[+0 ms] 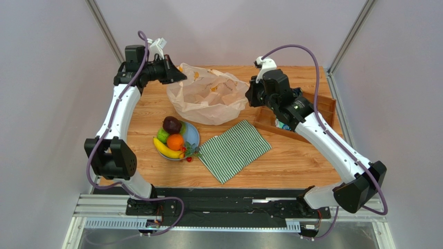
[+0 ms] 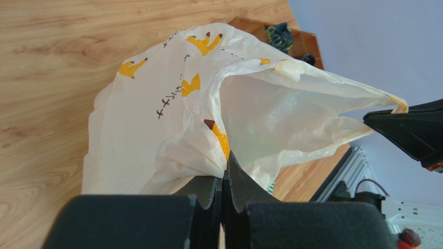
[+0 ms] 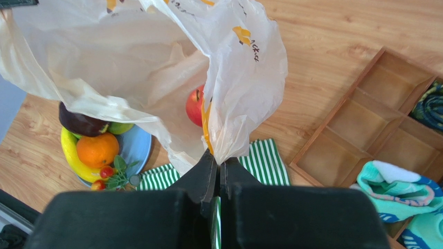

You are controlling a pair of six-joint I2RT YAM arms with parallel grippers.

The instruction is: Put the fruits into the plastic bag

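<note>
The plastic bag (image 1: 208, 98) sits by the middle of the far edge of the surface, its mouth stretched between the two arms. The left gripper (image 2: 224, 171) is pinched tight on a bunched fold of the rim, and the right gripper (image 3: 218, 161) is closed the same way on the opposite side. The film looks thin, light and limp, probably slippery, so the mouth would likely sag shut if either pinch let go. The bunched rim or the handle loops seem the sound places to hold.

The fruits look firm and rounded and may roll. The banana (image 1: 166, 149) is best taken across its middle, and the berries (image 1: 188, 154) gently.

The top view shows the layout: the plate (image 1: 195, 134) toward the near left corner carries the orange (image 1: 175, 141), green apple (image 1: 163, 135) and dark fruit (image 1: 171, 124), just beside a striped cloth (image 1: 234, 150). Only the right wrist view shows a red apple (image 3: 194, 106) among the bag's folds; whether it lies inside I cannot tell. The left wrist view shows the hollow of the open mouth.
</note>
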